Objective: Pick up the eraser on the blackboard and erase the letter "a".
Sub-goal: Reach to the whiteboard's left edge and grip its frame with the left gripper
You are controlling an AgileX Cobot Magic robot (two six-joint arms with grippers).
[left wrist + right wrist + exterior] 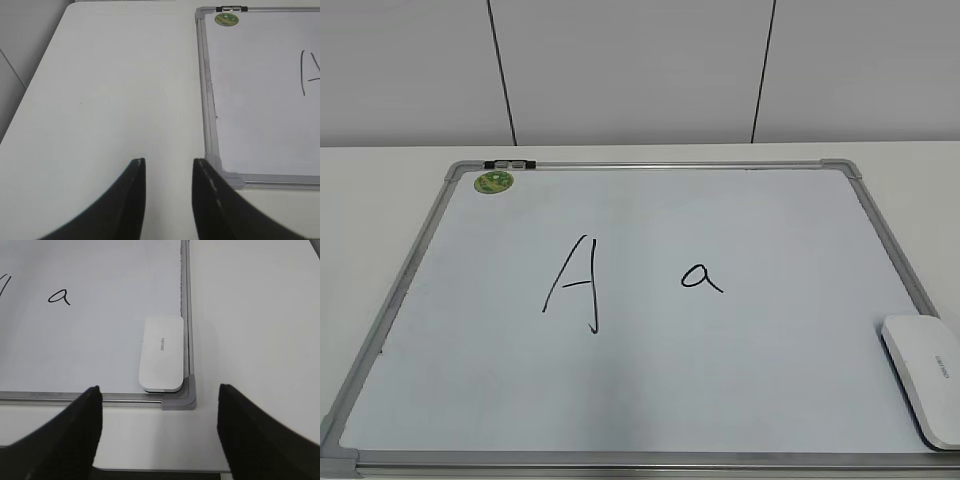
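The blackboard [650, 390] is a white dry-erase board with a silver frame lying flat on the table. The small letter "a" [701, 277] is written right of centre, beside a larger capital "A" [574, 285]. The white eraser [926, 377] lies flat in the board's near right corner; in the right wrist view the eraser [161, 353] sits against the frame. My right gripper [160, 392] is open and empty, hovering just short of that corner. My left gripper [169, 162] is open and empty over bare table left of the board's near left corner [227, 176].
A round green sticker [493, 182] and a black-and-silver clip [510, 163] sit at the board's far left corner. White table surface [110, 90] extends left of the board and right of it [250, 330]. A panelled wall stands behind.
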